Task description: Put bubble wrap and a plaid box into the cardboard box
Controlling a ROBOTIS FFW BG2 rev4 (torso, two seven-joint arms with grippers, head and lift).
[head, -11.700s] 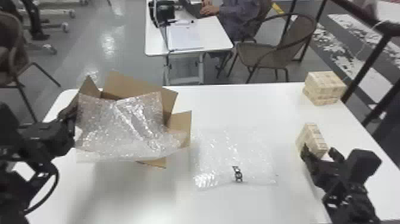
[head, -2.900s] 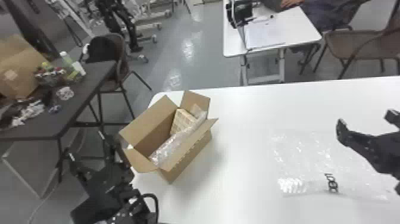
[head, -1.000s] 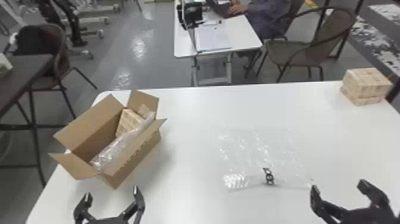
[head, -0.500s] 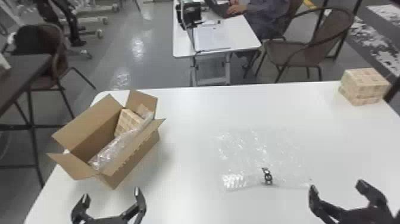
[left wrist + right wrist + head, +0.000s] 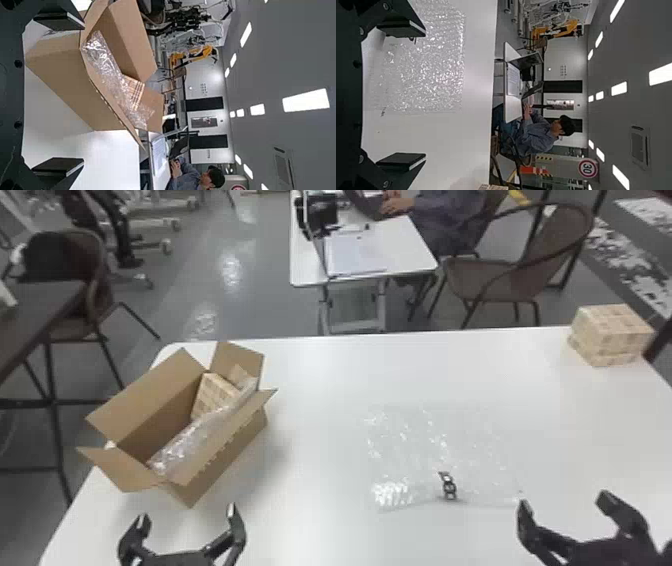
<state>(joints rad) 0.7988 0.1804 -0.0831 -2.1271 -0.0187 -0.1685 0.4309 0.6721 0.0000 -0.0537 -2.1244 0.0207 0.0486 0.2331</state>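
Observation:
My left gripper (image 5: 186, 520) is open with nothing between its fingers, just in front of the cardboard box (image 5: 227, 460). That box stands with raised flaps at the table's left; inside are a plaid box (image 5: 212, 392) at the far end and bubble wrap (image 5: 192, 440) along the near wall. In the left wrist view, the open left gripper (image 5: 59, 95) faces the cardboard box (image 5: 63, 75). My right gripper (image 5: 565, 505) is open and empty, right of a flat bubble wrap sheet (image 5: 430, 450); the right wrist view shows the gripper (image 5: 401, 95) and the sheet (image 5: 435, 67).
A stack of plaid boxes (image 5: 612, 332) stands at the far right corner of the white table (image 5: 320, 390). A small dark clasp-like item (image 5: 447, 486) lies at the sheet's near edge. Beyond the table are another desk (image 5: 410, 245) and chairs.
Several seconds ago bubble wrap was spread over the cardboard box and a plaid box was beside the right gripper; now both are in the box. Both arms have since drawn back, barely moving lately.

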